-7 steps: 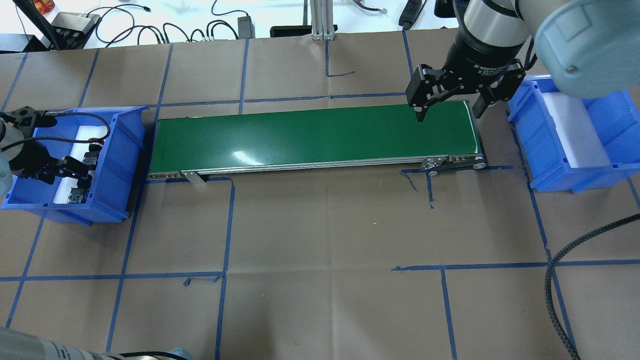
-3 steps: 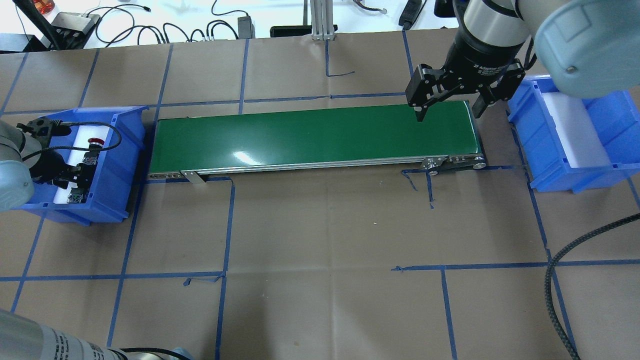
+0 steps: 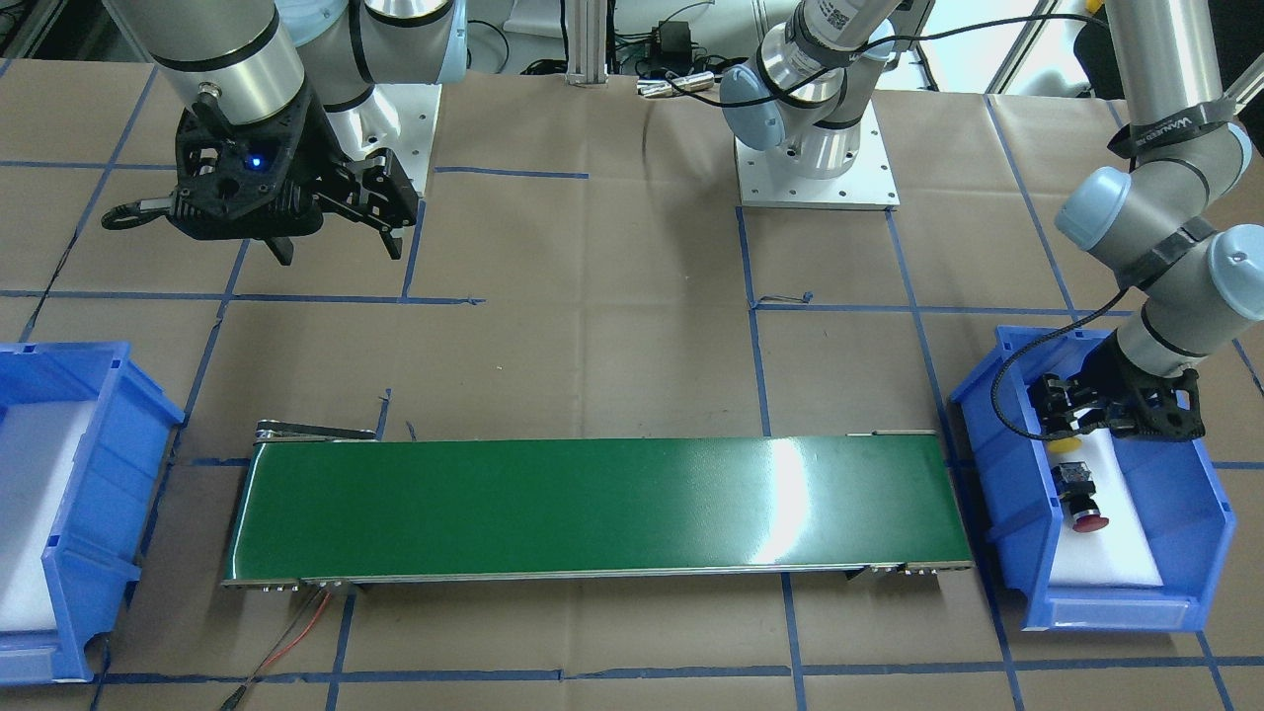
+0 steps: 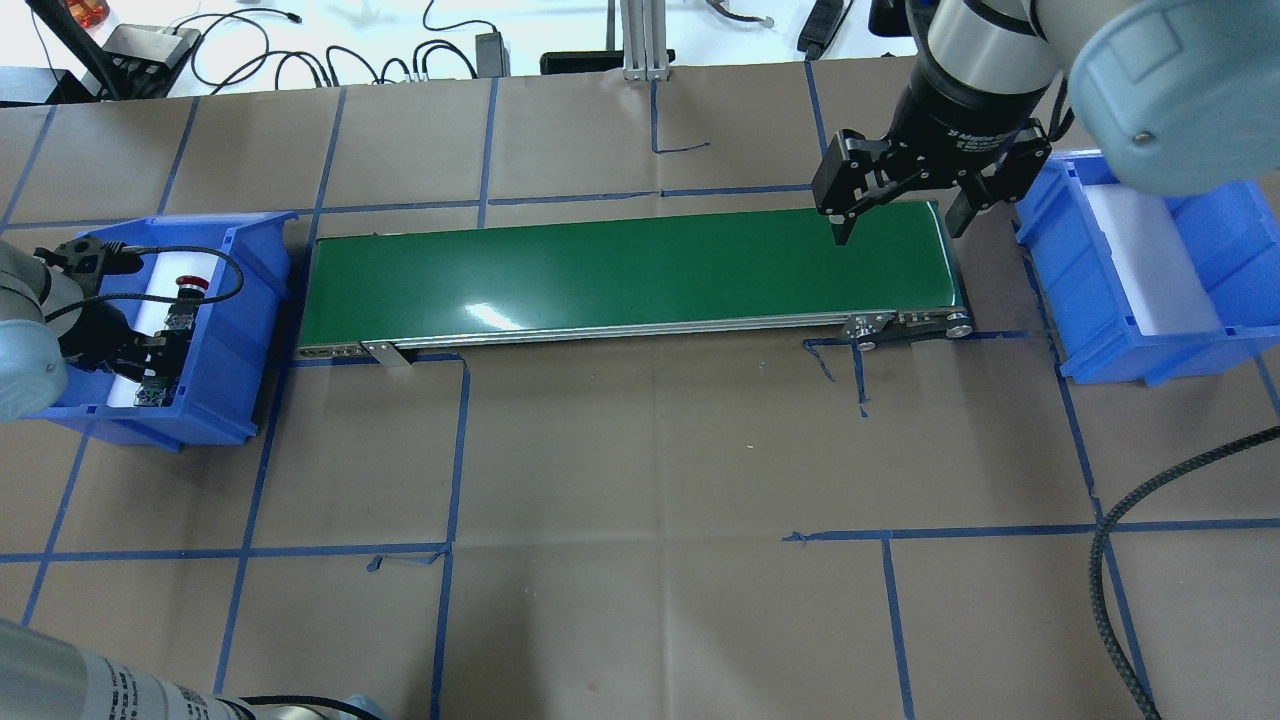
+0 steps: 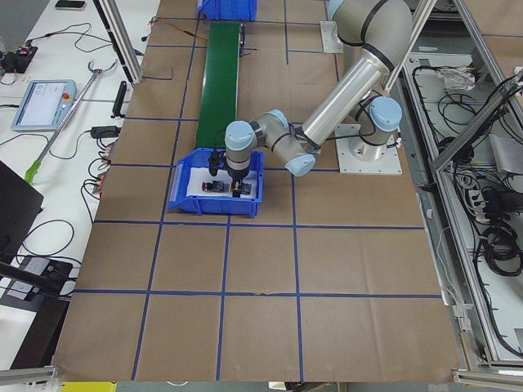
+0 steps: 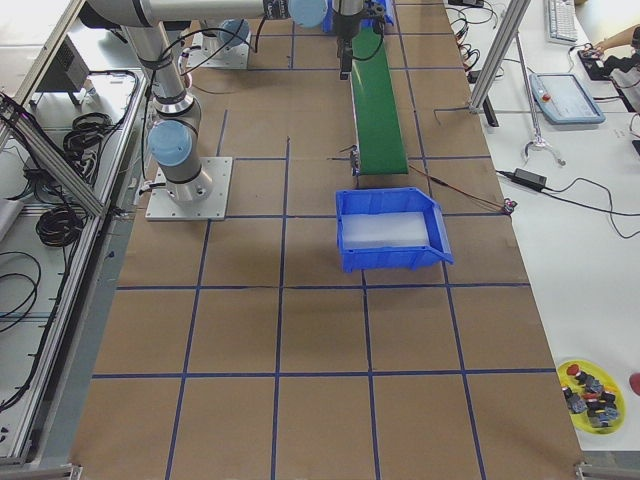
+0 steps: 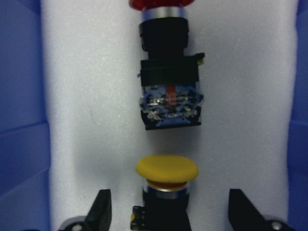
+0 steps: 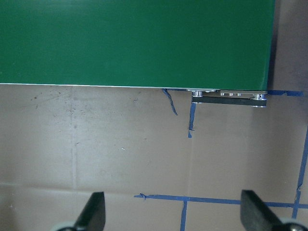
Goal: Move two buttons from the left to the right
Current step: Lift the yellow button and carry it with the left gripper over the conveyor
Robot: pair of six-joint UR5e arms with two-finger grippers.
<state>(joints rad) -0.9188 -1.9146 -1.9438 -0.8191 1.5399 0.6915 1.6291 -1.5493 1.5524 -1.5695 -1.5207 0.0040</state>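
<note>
Overhead view first: big brown table [image 4: 640,450], crossed by blue tape lines. Long green belt [image 4: 630,270] flat across the middle of it. Two grey arms, the left arm [image 3: 1175,267] bent down into a box, the right arm [image 4: 985,70] up over the belt's right end. One blue box at each end of the belt, just beside it: left box [image 4: 235,330] and right box [image 4: 1080,290], each with a soft white pad inside.

Right claw [image 4: 898,232] up in the air over the right end of the belt, pointing down. Fingers wide apart, holding nothing. From its own camera, only the belt's edge and brown paper between the two finger tips.

Left claw [image 7: 169,207] low inside the left box, over the white pad [image 7: 86,120]. Fingers apart, one on each side of the yellow button [image 7: 166,169], with a strip of white pad showing on both sides. Not touching it, not squeezing it.

Both buttons on the white pad in the left box, lying on their sides in one line. Yellow button nearest the claw, its black neck between the fingers. Red button [image 7: 168,72] just past the yellow cap, with a small gap between them. Red cap pointing away from the claw, block end with shiny metal bits facing the yellow cap.
</note>
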